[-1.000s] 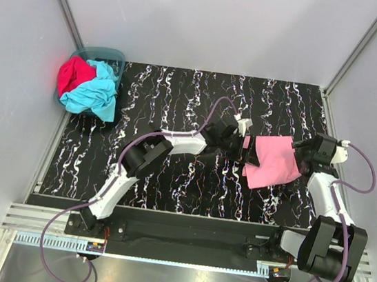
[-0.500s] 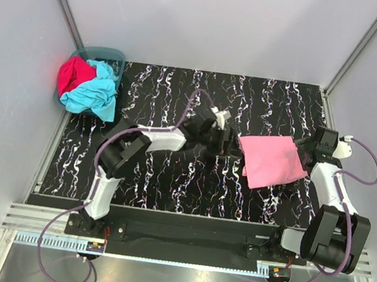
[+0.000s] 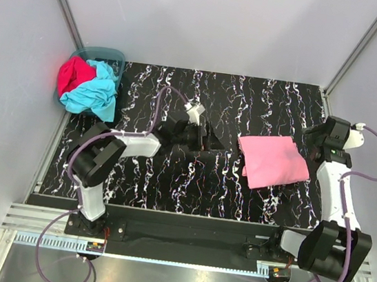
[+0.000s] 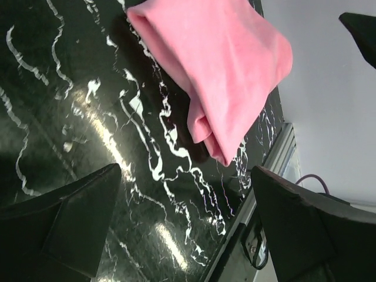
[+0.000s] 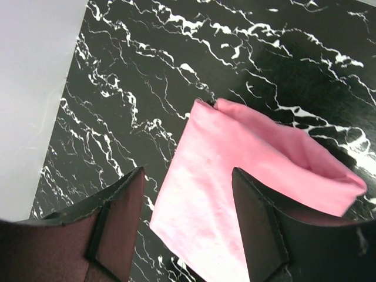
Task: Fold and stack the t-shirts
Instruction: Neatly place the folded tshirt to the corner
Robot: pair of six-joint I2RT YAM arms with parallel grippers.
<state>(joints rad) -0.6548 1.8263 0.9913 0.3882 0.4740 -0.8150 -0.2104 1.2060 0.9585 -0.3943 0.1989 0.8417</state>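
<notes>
Risks: pink tee (image 3: 273, 161) lies folded on the right side of the bench (image 3: 169, 180), close to the right edge. Its fold looks loose, with layers bulging at one end in the left wrist view, so a brush from the right hand (image 3: 315, 145) parked just beside it could flip it open or push it toward the edge. Right hand's fingers are apart and hold nothing. Left hand (image 3: 211, 140) is near bench centre, spread wide and empty. Turquoise tee (image 3: 96, 93) and red tee (image 3: 73, 74) are bunched together in the basket (image 3: 99, 52) at the far-left corner, turquoise spilling over the rim. Grabbing one probably drags the other out or tips the basket. A single-layer pinch may also lift a crumpled wad that is hard to flatten. Count: 3 tees (1 pink, 1 turquoise, 1 red), 1 folded, 2 unfolded; 1 basket; 2 hands.
</notes>
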